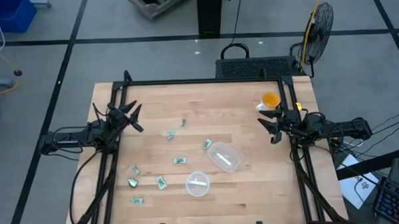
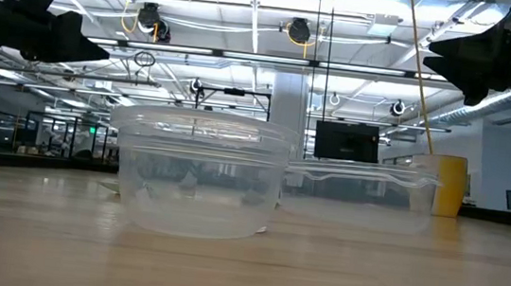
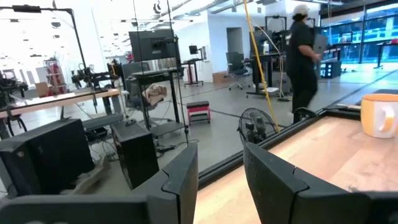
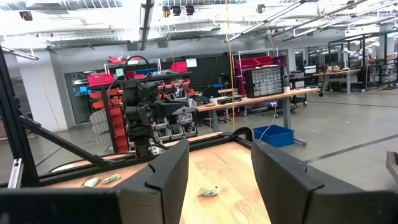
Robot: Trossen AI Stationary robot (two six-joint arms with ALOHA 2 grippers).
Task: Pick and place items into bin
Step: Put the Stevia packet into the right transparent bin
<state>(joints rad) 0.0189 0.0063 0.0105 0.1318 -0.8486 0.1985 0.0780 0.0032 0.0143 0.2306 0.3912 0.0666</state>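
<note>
High view: the wrapped pieces [image 1: 161, 182] are lying scattered lower left of centre, nearer the left gripper [image 1: 134, 118], which is hovering part-open and empty at upper left; the right gripper [image 1: 270, 127] is waiting part-open, empty

Right wrist view: one piece [image 4: 208, 191] is lying just ahead

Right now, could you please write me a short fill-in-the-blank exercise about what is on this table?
1. The two clear containers, one near the table's front edge and a second one, hold ____ of the green-and-white wrapped pieces.
2. The cup near the right gripper is coloured ____.
3. Most wrapped pieces lie nearer the ____ gripper.
4. Both grippers hold ____.

Missing words: none; orange; left; nothing
</note>
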